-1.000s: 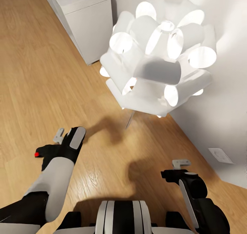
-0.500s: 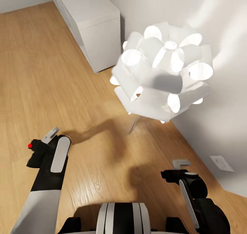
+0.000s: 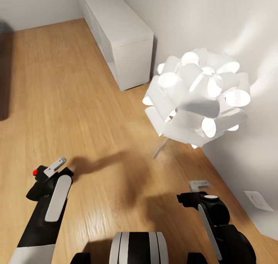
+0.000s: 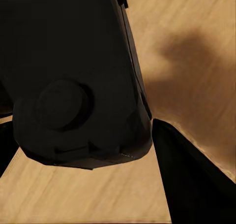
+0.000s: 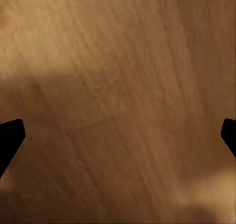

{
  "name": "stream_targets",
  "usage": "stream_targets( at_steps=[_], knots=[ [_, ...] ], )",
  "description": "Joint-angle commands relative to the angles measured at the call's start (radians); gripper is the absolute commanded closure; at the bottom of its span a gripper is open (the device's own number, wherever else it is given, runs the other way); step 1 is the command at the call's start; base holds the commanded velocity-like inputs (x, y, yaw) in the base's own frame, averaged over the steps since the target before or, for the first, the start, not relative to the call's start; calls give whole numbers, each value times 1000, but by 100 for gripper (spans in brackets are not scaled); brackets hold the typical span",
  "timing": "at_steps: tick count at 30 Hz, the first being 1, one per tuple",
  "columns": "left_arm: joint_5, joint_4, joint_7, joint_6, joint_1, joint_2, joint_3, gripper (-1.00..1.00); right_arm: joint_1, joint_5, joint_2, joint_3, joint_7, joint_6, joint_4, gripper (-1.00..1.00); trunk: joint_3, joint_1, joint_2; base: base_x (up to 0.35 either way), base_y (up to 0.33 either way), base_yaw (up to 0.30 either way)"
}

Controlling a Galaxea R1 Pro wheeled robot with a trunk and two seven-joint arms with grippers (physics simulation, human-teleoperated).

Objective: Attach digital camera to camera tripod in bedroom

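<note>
Black camera body sits right in the L gripper (image 4: pixel 147 150): the digital camera (image 4: pixel 73 76) is pinched between its fingers, seen close in the L wrist view, w/ one dark finger (image 4: pixel 191 179) alongside it. In the head view the same camera (image 3: pixel 37 183) shows at the arm's tip, red button up, carried low over the wooden floor (image 3: pixel 58 101).

R gripper (image 5: pixel 118 135) is spread wide w/ nothing between the tips, just floor planks beyond; in the head view it hangs at (image 3: pixel 199 186), well apart from the L one.

Ahead of the R gripper and a bit toward the wall stands the white petal floor lamp (image 3: pixel 197 97), lit, on thin legs. Farther off, beyond the lamp, a long white low cabinet (image 3: pixel 123 36) runs along the wall. A wall socket plate (image 3: pixel 258 200) sits low on the wall off to the R gripper's outer side.

Step in hand, by my read: transit, camera already picked up, robot on its way to find the tripod. Next move prob calls for turning/driving the base until the tripod head comes into view, keeping the grip firm meanwhile.

No brands, labels or legible writing anywhere.
</note>
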Motion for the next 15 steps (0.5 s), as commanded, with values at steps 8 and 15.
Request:
stream_targets(
  at_steps=[8,15],
  knots=[
    [-4,-27,-134,53,122,4,-2,100,3,6,-1,19,87,4,-1,-100,38,-4,2,0,0,224],
    [-8,-40,-234,58,195,6,0,100,4,6,-1,25,136,4,0,-100,72,-7,3,0,0,239]
  ],
)
